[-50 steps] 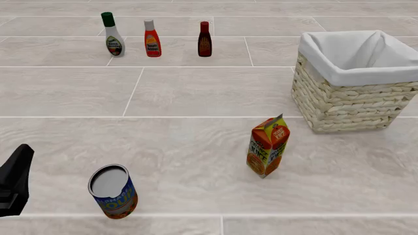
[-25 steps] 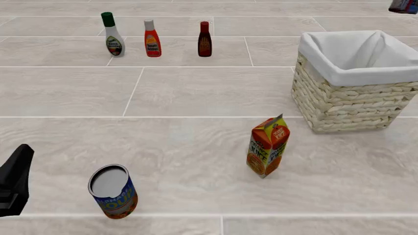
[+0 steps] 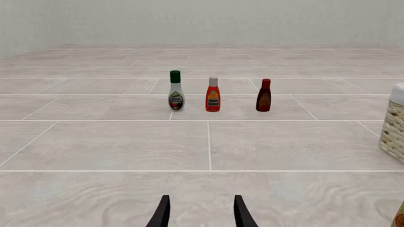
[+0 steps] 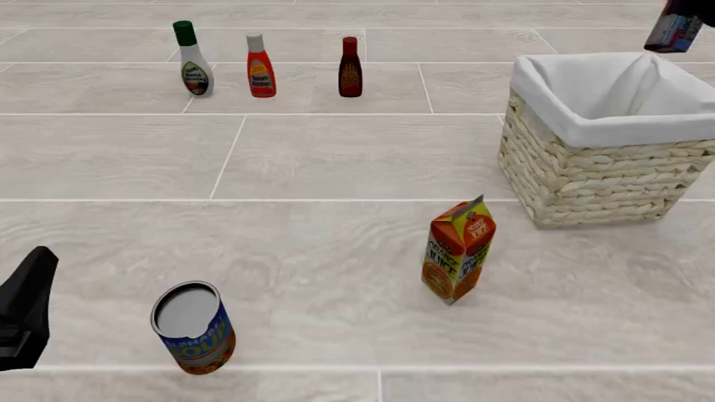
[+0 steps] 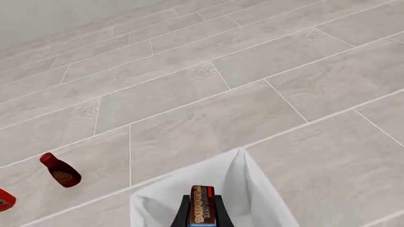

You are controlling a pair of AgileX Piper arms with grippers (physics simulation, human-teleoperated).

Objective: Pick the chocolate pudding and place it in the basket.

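Observation:
The chocolate pudding (image 4: pixel 675 32), a small box with a dark face and blue edges, hangs in the air at the far right, over the back rim of the basket (image 4: pixel 581 180). My right gripper (image 5: pixel 203 216) is shut on the pudding (image 5: pixel 203 208), edge-on between the fingers, above the basket's white lining (image 5: pixel 252 189). In the front view only the box and a dark bit of that gripper show at the top edge. My left gripper (image 4: pixel 25 310) rests low at the near left, open and empty, its fingers (image 3: pixel 162 215) apart.
An orange juice carton (image 4: pixel 458 251) stands in front of the basket. A blue-and-orange can (image 4: pixel 193 327) stands near the left gripper. Three bottles (image 4: pixel 260 65) line up at the far left. The basket's wicker edge (image 3: pixel 394 132) shows in the left wrist view.
The pudding, out of the front view one second ago, has come in at the top right and moved down and left over the basket's back rim. The left arm has not moved.

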